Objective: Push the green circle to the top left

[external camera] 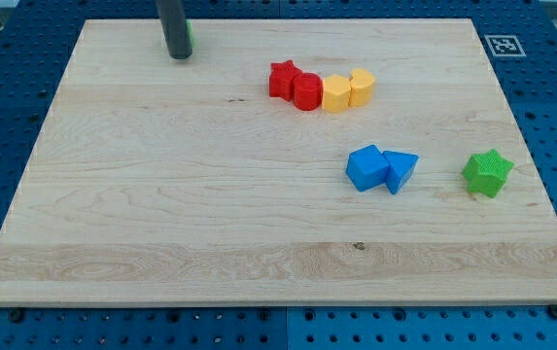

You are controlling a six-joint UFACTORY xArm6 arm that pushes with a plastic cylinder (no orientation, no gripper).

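Observation:
The green circle (189, 36) is almost wholly hidden behind my rod near the view's top left; only a thin green sliver shows at the rod's right edge. My tip (180, 54) rests on the board right in front of and touching that block. The dark rod rises out of the view's top.
A red star (281, 80), a red block (306, 91), a yellow block (336, 94) and another yellow block (361, 86) form an arc at upper centre. A blue block (365, 167) and a blue triangle (400, 171) sit right of centre. A green star (487, 172) lies at the right. The wooden board (161, 214) has a tag beside its right edge, on the blue surface.

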